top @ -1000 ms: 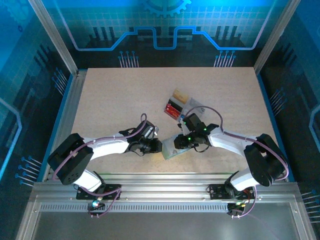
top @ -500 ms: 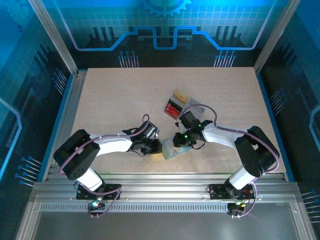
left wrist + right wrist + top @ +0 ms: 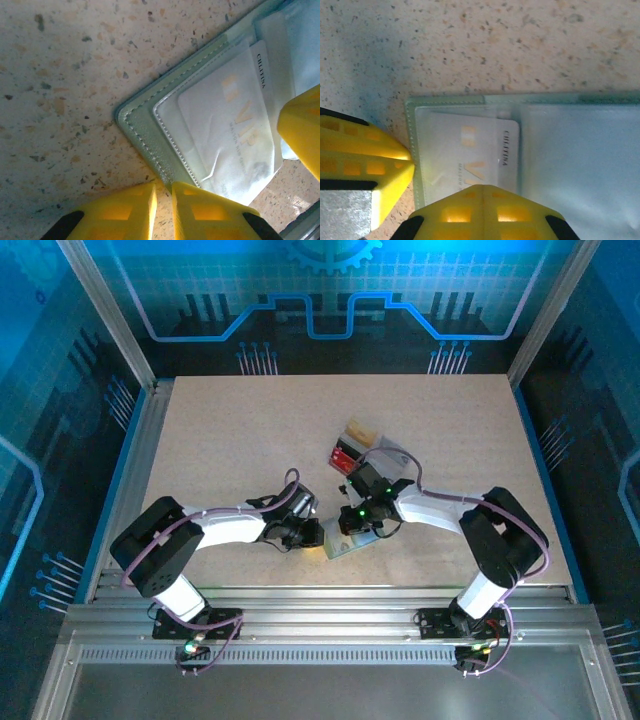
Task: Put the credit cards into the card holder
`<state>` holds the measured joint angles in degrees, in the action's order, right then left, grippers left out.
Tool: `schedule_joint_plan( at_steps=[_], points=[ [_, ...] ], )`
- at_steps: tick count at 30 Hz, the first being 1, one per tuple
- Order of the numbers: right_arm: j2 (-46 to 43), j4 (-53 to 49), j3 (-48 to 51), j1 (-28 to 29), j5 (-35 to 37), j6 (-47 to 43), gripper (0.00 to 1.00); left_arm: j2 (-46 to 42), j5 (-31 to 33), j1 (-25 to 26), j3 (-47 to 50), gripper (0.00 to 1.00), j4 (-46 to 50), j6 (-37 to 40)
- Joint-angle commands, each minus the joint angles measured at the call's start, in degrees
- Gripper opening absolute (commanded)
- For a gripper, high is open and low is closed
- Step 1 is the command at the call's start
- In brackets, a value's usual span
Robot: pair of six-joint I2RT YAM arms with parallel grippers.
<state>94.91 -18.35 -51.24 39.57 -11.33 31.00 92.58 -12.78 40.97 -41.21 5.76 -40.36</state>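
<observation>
My right pincer (image 3: 352,524) is now further in over the wallet (image 3: 142,125), closed; my left pincer (image 3: 162,192) pinches its edge; best I nudge the card (image 3: 230,130) in flat.

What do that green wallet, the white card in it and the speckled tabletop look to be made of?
The card holder looks like matte sage leather or faux leather, stitched along its edge. The credit card looks like glossy pale plastic with printed lettering. The table is probably speckled composite or laminate, matte.
</observation>
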Motion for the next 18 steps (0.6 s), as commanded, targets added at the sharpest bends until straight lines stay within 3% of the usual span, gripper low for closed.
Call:
schedule_joint_plan(
  at_steps=[1,5,18],
  points=[
    [1.6,0.7,-1.2,1.2,-1.6,0.1,0.04,2.2,0.6,-0.3,-0.7,0.18,0.0,1.2],
    [2.4,1.5,-1.4,1.3,-2.4,0.7,0.04,2.0,0.8,-0.4,-0.7,0.18,0.3,1.2],
    [1.4,-5.1,-3.5,1.8,7.3,-0.6,0.07,1.1,1.1,-0.6,0.4,0.18,0.0,1.0]
  ],
)
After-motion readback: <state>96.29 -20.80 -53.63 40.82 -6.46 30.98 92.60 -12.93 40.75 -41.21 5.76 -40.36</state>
